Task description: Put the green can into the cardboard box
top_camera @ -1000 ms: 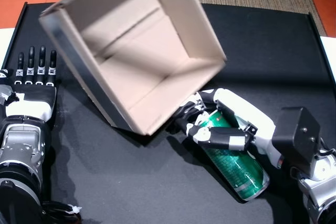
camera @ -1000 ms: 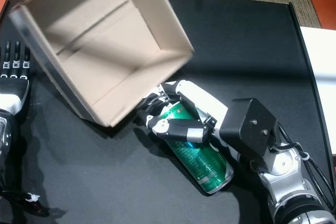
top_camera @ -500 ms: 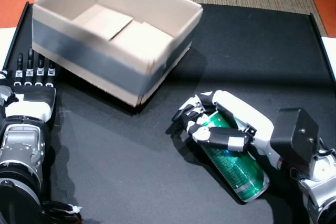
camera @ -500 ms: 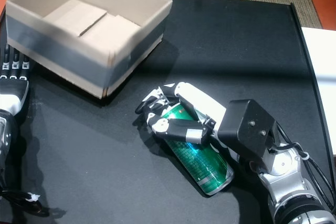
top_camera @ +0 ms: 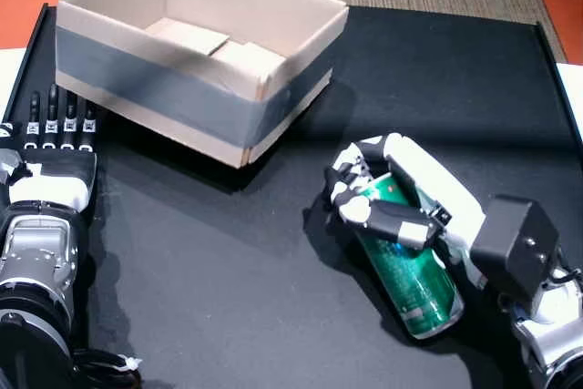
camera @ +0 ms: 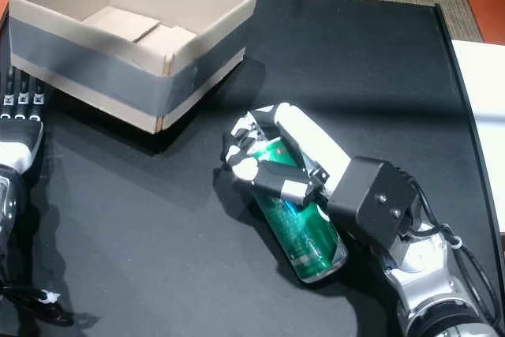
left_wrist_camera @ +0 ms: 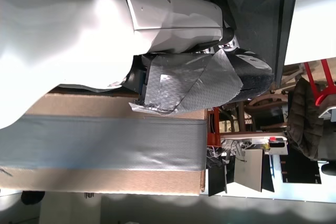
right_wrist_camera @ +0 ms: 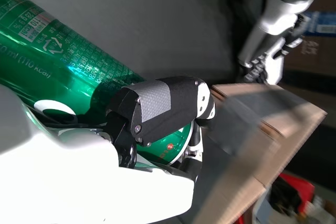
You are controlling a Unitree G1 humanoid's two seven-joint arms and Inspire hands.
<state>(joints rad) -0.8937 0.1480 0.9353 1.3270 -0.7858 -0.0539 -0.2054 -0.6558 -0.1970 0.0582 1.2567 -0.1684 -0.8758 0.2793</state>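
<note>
- The green can (top_camera: 405,271) is held at a tilt, just rising off the black table (top_camera: 455,88), near the cardboard box (top_camera: 196,61) but not touching it.
- The right hand (top_camera: 392,202) is wrapped around the end of the can that points toward the box. Its fingers (top_camera: 351,184) curl over the top and the thumb crosses the side. In the right wrist view the thumb (right_wrist_camera: 157,108) presses on the green can (right_wrist_camera: 79,77).
- The can looks like it is just leaving the table, so I think the lift has begun.
- The hand holds only one end. The long free end could tip down when the can goes up, and the can could slide out.
- The can is round and shiny, so a loose hold could let it roll away from the box.
- The box has tall walls with a grey tape band. If the can is carried too low, it could bump the near wall and push the box away or knock the can loose.
- The left hand (top_camera: 59,148) lies flat and open on the table, holding nothing, just beside the box. It is not holding the box steady, so a bump could shift it.
</note>
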